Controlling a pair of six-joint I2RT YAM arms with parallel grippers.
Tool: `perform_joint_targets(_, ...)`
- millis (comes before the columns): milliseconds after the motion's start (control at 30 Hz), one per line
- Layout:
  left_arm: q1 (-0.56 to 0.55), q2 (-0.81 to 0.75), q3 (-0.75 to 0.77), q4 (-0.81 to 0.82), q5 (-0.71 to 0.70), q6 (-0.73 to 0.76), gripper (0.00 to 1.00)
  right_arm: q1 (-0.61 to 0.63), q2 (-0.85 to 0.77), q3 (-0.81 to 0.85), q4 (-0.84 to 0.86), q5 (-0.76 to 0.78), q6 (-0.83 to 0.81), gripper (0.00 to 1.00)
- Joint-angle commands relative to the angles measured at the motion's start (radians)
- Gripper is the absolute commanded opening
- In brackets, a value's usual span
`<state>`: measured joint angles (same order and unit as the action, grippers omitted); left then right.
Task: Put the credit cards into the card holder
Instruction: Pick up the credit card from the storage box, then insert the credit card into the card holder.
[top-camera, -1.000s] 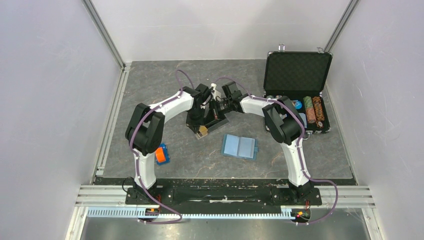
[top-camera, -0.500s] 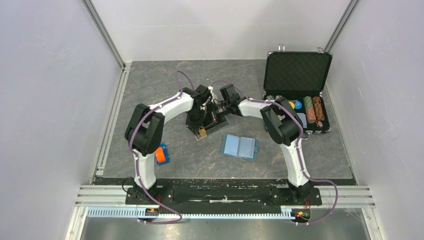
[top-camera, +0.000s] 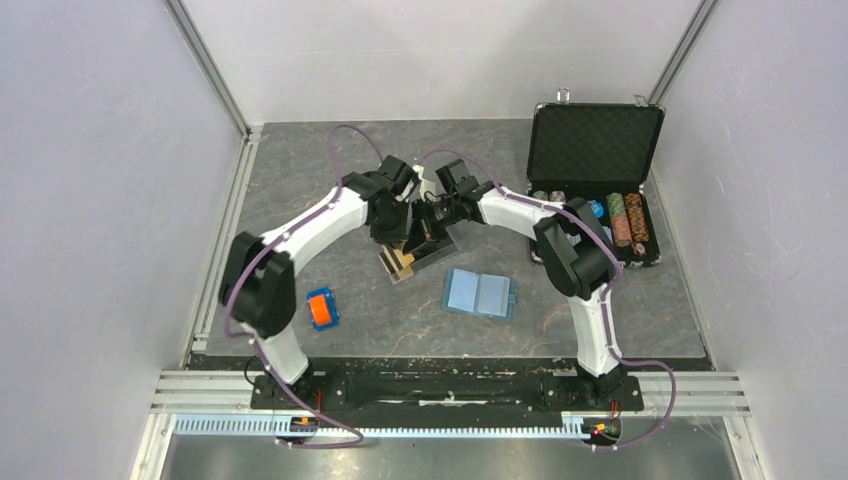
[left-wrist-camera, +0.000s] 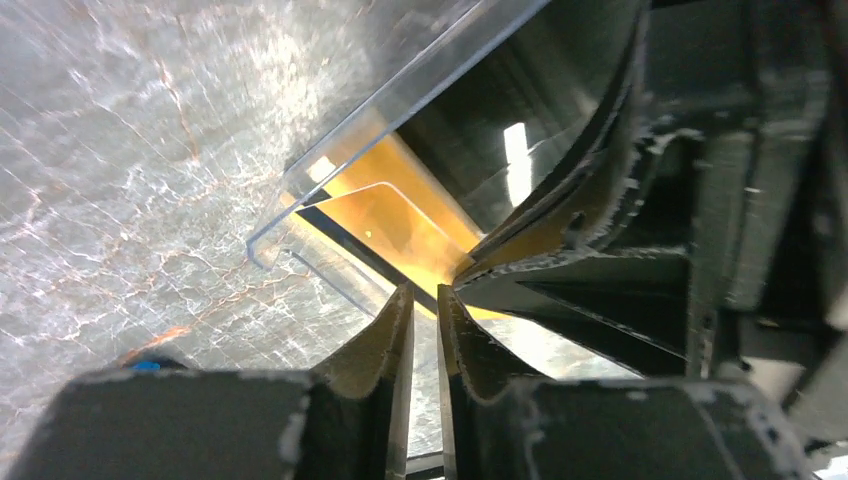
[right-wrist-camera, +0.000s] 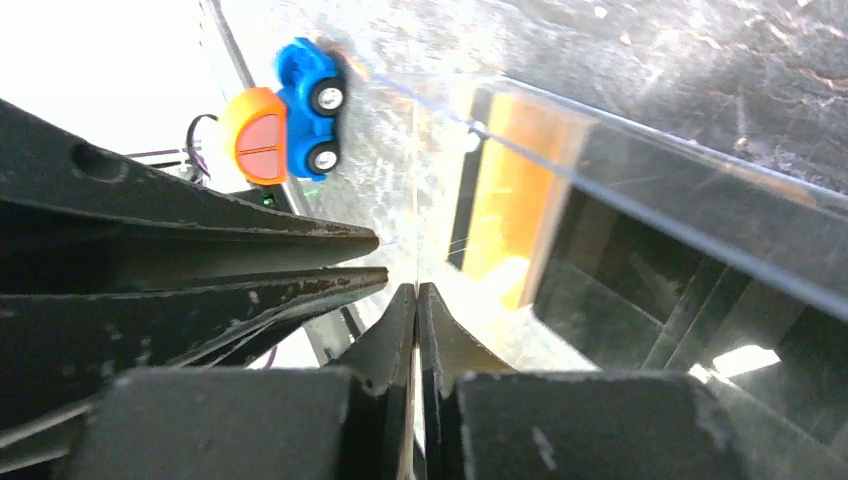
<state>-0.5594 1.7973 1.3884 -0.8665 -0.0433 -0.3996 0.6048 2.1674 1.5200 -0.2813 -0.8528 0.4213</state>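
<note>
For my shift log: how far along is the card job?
Done: nothing seen; the holder lies open with no card showing. In hand: left pincer and right pincer are at the tray of orange cards, the right pinching a card by its edge. Left: every card.

Grey marbled table (top-camera: 300, 170) w/ clear tray (left-wrist-camera: 400, 95), open card holder (top-camera: 479, 293), orange-blue toy (top-camera: 321, 308), black chip case (top-camera: 595, 160).

A clear tray (right-wrist-camera: 640, 215) fills the space just ahead of me, a held card edge-on against me. Past it, ahead to my left, a blue-and-orange toy car (right-wrist-camera: 285, 105) lies on the grey marbled table (right-wrist-camera: 700, 60).
</note>
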Motion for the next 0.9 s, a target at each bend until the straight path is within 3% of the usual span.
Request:
perform_joint_targets(0,-0.007,-0.164,0.006,0.099,0.060,-0.035,0.23,-0.009,-0.182,-0.010,-0.026,0.039,-0.021,0.00)
perform_joint_targets(400,-0.108,-0.252,-0.212,0.299,0.298,-0.201,0.26,-0.116,-0.548,-0.369,0.021,0.079,0.014,0.00)
perform_joint_targets(667,-0.191,-0.117,-0.241,0.345,0.306,-0.219,0.27,-0.270,-0.767,-0.630,-0.001,0.067,-0.003,0.00)
perform_joint_targets(867,-0.237,-0.001,-0.186,0.325,0.274,-0.183,0.27,-0.320,-0.821,-0.693,-0.113,0.089,-0.081,0.00)
